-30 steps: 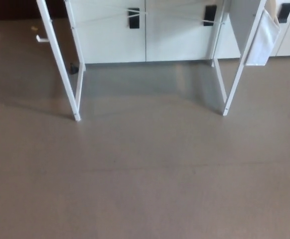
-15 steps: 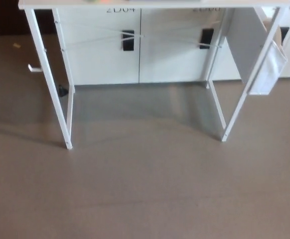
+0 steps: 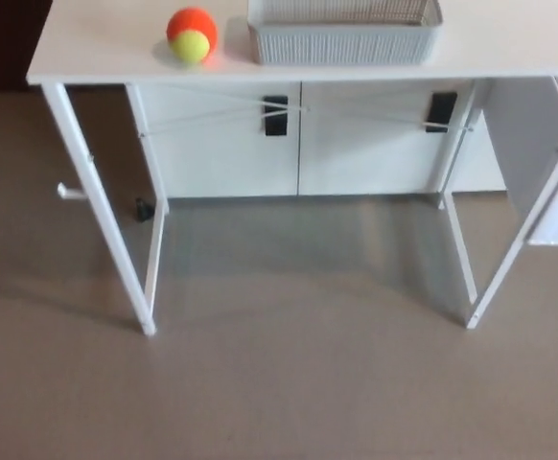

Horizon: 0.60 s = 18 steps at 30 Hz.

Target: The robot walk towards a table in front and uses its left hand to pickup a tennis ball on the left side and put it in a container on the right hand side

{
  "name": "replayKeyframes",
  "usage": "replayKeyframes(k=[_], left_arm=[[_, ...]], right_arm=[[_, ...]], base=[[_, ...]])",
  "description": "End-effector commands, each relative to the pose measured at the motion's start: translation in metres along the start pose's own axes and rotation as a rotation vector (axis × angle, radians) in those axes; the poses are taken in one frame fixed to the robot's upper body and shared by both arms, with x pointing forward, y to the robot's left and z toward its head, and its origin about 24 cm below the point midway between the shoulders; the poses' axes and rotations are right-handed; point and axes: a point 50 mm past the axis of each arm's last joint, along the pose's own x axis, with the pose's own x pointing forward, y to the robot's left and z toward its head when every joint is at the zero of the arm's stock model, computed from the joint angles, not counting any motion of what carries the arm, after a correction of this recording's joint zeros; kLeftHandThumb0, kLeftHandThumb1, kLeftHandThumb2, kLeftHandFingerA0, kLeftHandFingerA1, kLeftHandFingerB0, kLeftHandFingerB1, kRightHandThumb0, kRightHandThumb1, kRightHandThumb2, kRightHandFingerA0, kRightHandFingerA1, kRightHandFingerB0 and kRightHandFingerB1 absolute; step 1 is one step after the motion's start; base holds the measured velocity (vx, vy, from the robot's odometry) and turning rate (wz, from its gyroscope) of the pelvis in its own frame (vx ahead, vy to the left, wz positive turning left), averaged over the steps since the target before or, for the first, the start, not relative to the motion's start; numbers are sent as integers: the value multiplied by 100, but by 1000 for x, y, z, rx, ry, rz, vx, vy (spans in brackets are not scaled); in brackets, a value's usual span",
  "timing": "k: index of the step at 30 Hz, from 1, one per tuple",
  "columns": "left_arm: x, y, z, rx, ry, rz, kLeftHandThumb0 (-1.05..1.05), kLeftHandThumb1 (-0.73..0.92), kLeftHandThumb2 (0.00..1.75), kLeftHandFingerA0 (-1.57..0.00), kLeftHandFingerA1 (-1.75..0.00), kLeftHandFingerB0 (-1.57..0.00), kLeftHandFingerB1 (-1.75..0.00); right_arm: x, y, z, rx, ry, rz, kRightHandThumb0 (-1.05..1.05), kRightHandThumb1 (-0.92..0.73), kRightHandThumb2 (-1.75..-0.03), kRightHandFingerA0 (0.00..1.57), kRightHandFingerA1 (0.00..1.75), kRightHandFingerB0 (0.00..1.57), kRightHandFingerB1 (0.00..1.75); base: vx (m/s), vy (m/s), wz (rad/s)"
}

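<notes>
An orange and yellow tennis ball (image 3: 192, 35) rests on the left part of a white table (image 3: 106, 48) at the top of the head view. To the ball's right stands a pale grey ribbed container (image 3: 344, 40), its top cut off by the picture's edge. Neither of my hands nor any part of my arms shows.
The table stands on thin white legs (image 3: 102, 206) over a brown floor (image 3: 279, 383). Behind it are white cabinets with black handles (image 3: 275, 114). A white panel (image 3: 557, 211) hangs at the table's right end. A small white hook sticks out from the table's left leg.
The whole picture has shifted: the camera now looks higher, so the tabletop, the ball and the container have come into view. The table's legs sit lower in the frame.
</notes>
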Motion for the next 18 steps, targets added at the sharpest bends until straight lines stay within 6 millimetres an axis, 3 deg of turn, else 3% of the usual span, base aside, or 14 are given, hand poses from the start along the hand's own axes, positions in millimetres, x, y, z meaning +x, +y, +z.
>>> replayKeyframes(k=[1,11,12,13,14,15,16,17,18], left_arm=[[5,12,-1,-178,15,15,-28,68,59,-49,-51,-36,-41],[15,29,1,-385,45,80,-33,69,60,-47,-53,-31,-41],[14,31,-2,-445,51,108,-31,49,94,-36,-62,-19,-52],[14,32,-2,-452,49,112,-31,50,95,-31,-60,-16,-52],[14,32,-2,-452,47,113,-31,50,95,-31,-60,-16,-52],[14,34,-2,-458,45,119,-32,73,61,-32,-48,-24,-39],[15,36,-1,-470,45,127,-32,73,61,-32,-48,-24,-39],[15,37,-1,-470,45,155,-26,51,97,-25,-58,-12,-50],[15,38,-1,-470,45,163,-26,51,97,-25,-58,-12,-50]], right_arm=[[0,1,-2,21,15,-1,-34,-60,-57,49,45,36,38],[3,1,-1,9,14,-7,-35,-62,-58,50,44,36,37],[2,1,-2,24,21,-5,-34,-62,-58,49,44,34,37],[3,1,-2,23,22,-5,-33,-63,-59,49,43,34,36],[3,1,-2,20,23,-5,-33,-63,-59,49,43,34,36],[3,2,0,15,20,-2,-35,-63,-58,49,43,35,36],[3,2,1,11,14,2,-35,-63,-58,49,43,35,36],[2,2,1,3,15,2,-35,-64,-59,48,43,34,36],[2,1,1,1,15,3,-35,-64,-59,48,43,34,36]], base=[[352,228,-27],[369,155,-15],[287,62,12],[196,7,12],[266,-6,12],[338,-51,14],[337,-85,16],[410,-123,20],[415,-132,35]])
